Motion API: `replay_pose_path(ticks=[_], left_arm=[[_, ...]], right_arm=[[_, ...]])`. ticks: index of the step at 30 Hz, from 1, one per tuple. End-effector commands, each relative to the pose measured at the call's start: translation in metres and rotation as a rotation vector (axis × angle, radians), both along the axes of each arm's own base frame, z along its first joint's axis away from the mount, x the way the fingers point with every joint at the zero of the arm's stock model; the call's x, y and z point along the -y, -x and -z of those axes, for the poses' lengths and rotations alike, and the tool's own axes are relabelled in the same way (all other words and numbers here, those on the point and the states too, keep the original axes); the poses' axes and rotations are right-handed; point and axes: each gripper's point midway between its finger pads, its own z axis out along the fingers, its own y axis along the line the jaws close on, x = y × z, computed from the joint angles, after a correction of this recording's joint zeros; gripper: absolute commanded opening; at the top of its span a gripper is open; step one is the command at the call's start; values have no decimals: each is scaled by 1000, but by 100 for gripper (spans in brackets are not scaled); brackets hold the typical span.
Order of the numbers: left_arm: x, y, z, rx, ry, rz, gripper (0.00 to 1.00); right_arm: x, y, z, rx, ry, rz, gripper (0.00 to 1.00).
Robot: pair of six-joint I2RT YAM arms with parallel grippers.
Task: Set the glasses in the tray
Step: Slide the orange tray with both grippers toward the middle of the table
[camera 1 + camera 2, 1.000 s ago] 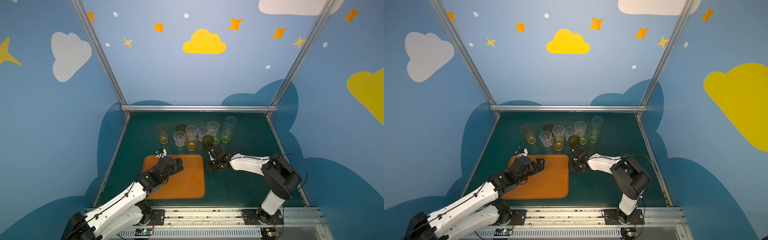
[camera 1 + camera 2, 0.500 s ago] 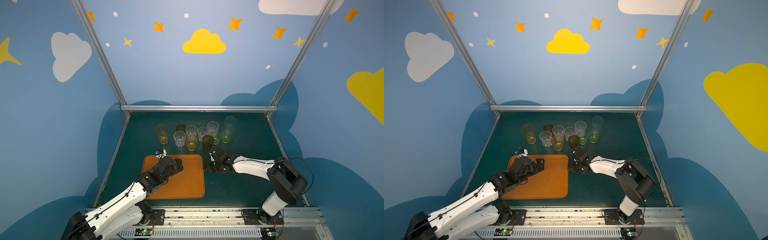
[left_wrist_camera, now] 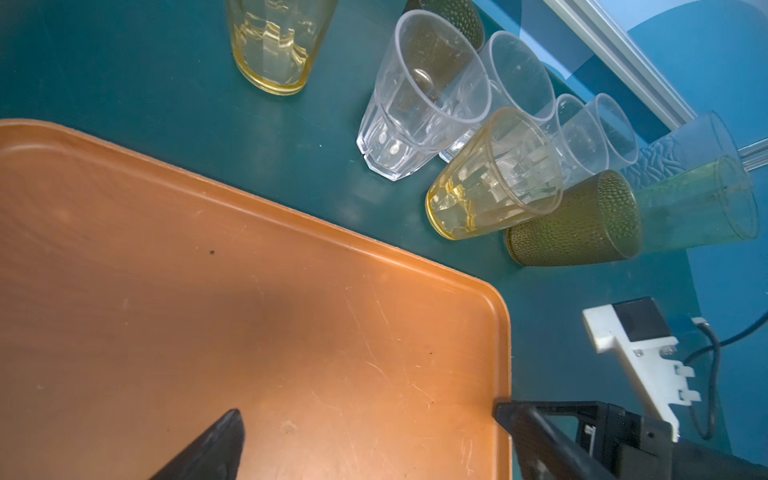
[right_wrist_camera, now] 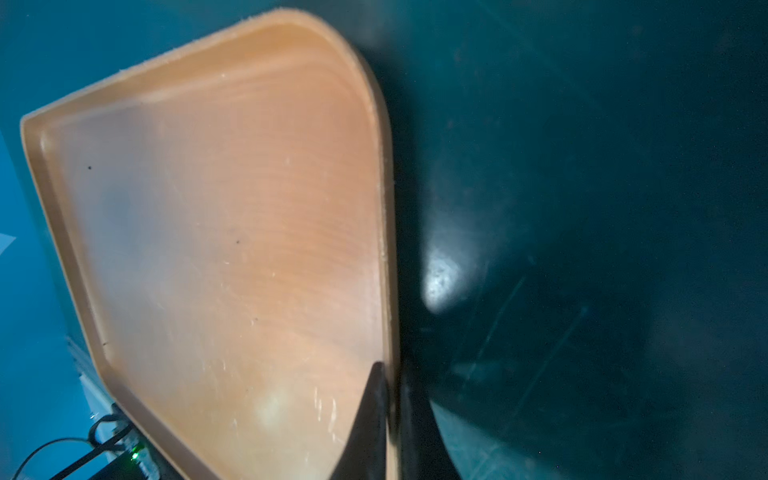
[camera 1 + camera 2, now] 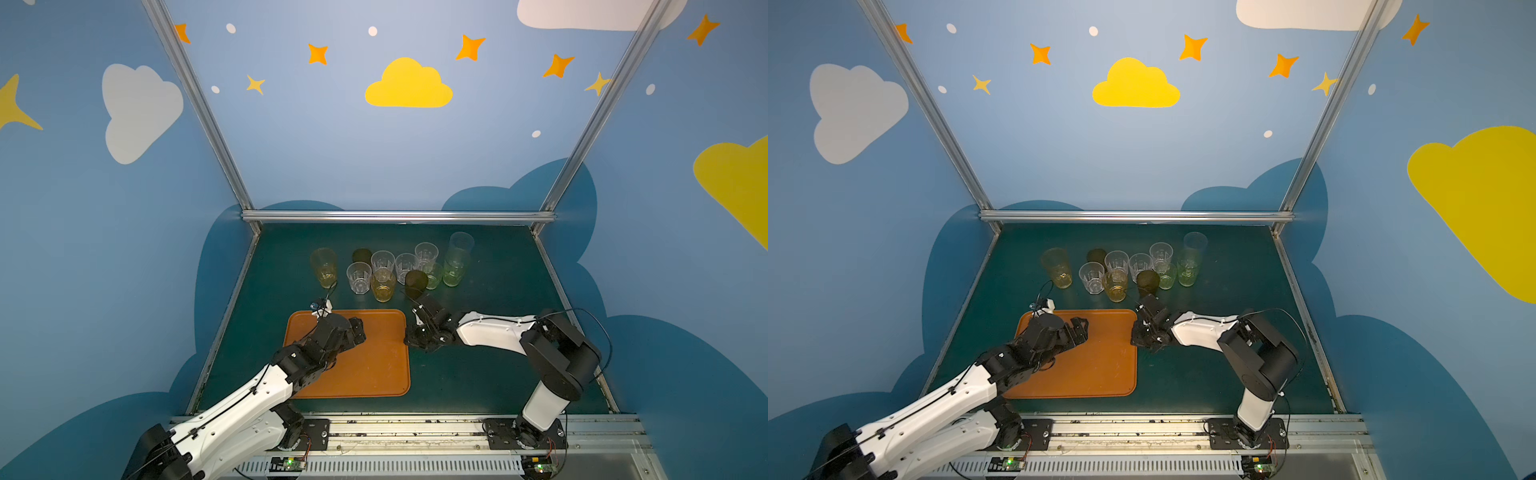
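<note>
Item: tray (image 5: 376, 370). Flat, rectangular, orange-brown plastic with rounded corners and a low raised rim. The floor shows fine pale scratches and a few dark specks. It lies flat on the near half of the dark green desk (image 5: 478, 374), left of middle.

Item: glasses (image 5: 1116, 286). Eleven transparent tumblers, all upright on the desk in a loose cluster just beyond the tray's far edge, none on the tray. From left to right in both top views:
- tall amber glass (image 5: 323, 268), a little apart from the rest
- short dark brown glass (image 5: 362, 254), at the back
- short clear faceted glass (image 5: 359, 277)
- second clear glass (image 5: 382, 261), behind a short amber glass (image 5: 383, 284)
- third clear glass (image 5: 406, 268)
- fourth clear glass (image 5: 427, 253)
- dimpled dark brown glass (image 5: 416, 282), the one nearest the right arm
- short yellow-green glass (image 5: 433, 275)
- tall green glass (image 5: 455, 272)
- tall greyish-clear glass (image 5: 461, 245), behind the green one

Item: left tool (image 5: 358, 330). Above the tray's far half, jaws wide apart, holding nothing.

Item: right tool (image 4: 388, 399). At the tray's right edge, jaws drawn together on the rim, with one finger inside the tray and one outside.
</note>
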Motion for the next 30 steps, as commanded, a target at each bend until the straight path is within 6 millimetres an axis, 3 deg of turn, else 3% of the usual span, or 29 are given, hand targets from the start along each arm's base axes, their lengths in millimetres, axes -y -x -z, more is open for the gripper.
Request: replay_pose_path(ticks=[1,8,22,30], left_arm=[[-9,1,3,3,-15,-34,100],[-11,2,5,2,-20,-39,100],[-17,-6,1,-1,-63,-53,100],[-18,-11,-1,6,-68,-61,100]], right_arm=[[30,3,19,-27,145,62,6],[51,2,25,-47,185,97,4],[105,5,6,11,317,-30,4],[132,11,6,-4,363,-83,4]])
